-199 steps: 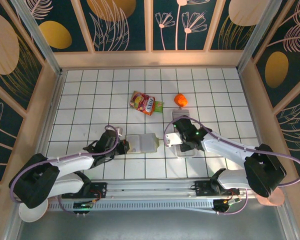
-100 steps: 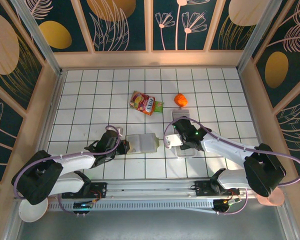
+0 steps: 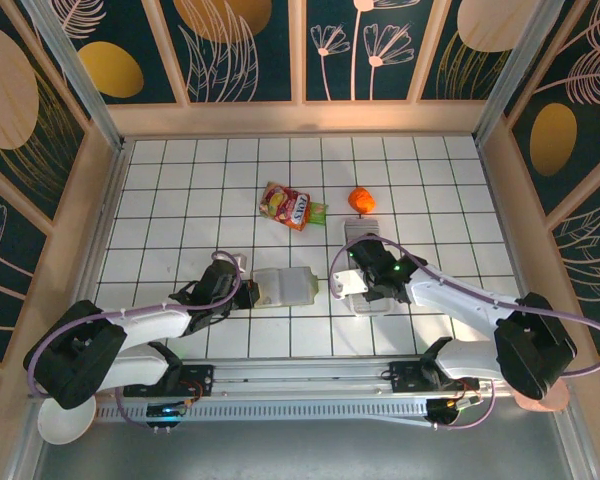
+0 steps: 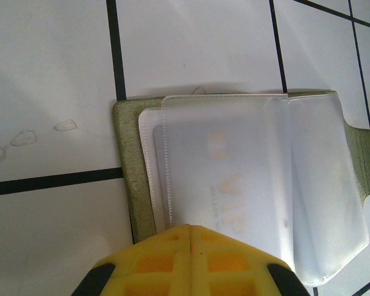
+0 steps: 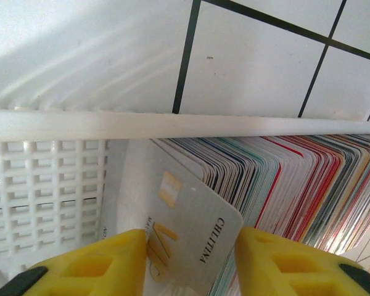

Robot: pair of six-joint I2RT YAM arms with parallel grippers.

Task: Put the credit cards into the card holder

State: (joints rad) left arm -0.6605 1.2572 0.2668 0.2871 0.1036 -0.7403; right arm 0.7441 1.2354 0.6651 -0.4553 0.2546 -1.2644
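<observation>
The card holder [image 4: 246,185] lies open on the tiles, olive-green with clear sleeves, and a pale card shows through them. My left gripper [image 4: 191,231] is shut, its yellow tips resting on the holder's near edge; from above it sits at the holder's [image 3: 283,287] left end [image 3: 248,292]. The credit cards [image 5: 283,179] stand packed on edge in a white tray [image 5: 172,120]. My right gripper [image 5: 185,237] reaches into it. Both fingers are still closing around one grey-white credit card [image 5: 185,203] with a gold chip, tilted out of the stack.
A red snack packet [image 3: 290,205] and an orange object [image 3: 360,199] lie further back on the tiled floor. The tray [image 3: 375,305] stands to the right of the holder, under my right gripper [image 3: 363,285]. Wooden walls close in the sides.
The right gripper's jaws are closing in from wide open onto the front card. The left gripper and the holder have not moved.
</observation>
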